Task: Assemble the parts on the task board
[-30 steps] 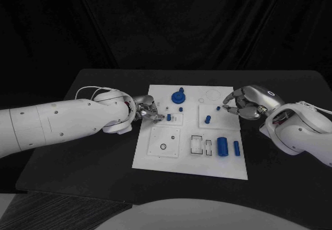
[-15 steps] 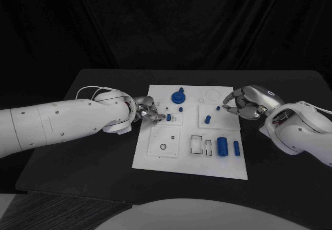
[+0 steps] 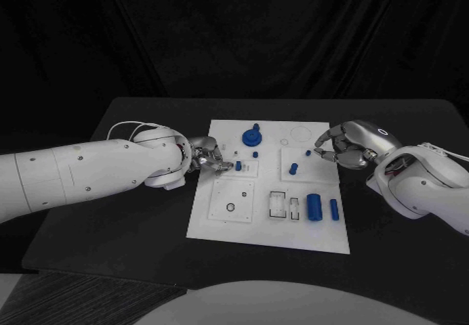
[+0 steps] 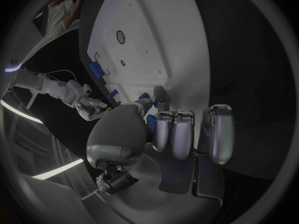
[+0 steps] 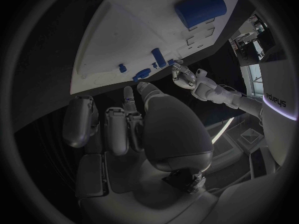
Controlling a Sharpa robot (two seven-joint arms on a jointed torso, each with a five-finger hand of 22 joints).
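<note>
The white task board [image 3: 263, 227] lies in the middle of the black table. My left hand [image 3: 209, 156] is at the board's left edge, and its thumb and a finger are just beside a small blue peg [image 3: 238, 164] [image 4: 151, 119]. My right hand [image 3: 344, 145] hovers over the board's far right part with its fingers curled in and nothing between them. Its fingertips are just beside a small blue piece [image 3: 307, 153] [image 5: 142, 74]. A blue round part with a knob [image 3: 253, 138] stands at the board's far side.
More blue parts are on the board: a short peg [image 3: 293, 168], a thick cylinder [image 3: 314, 206] and a slim bar [image 3: 334, 210]. A black ring [image 3: 230, 206] lies in a recess at the near left. Bare black table [image 3: 127, 223] surrounds the board.
</note>
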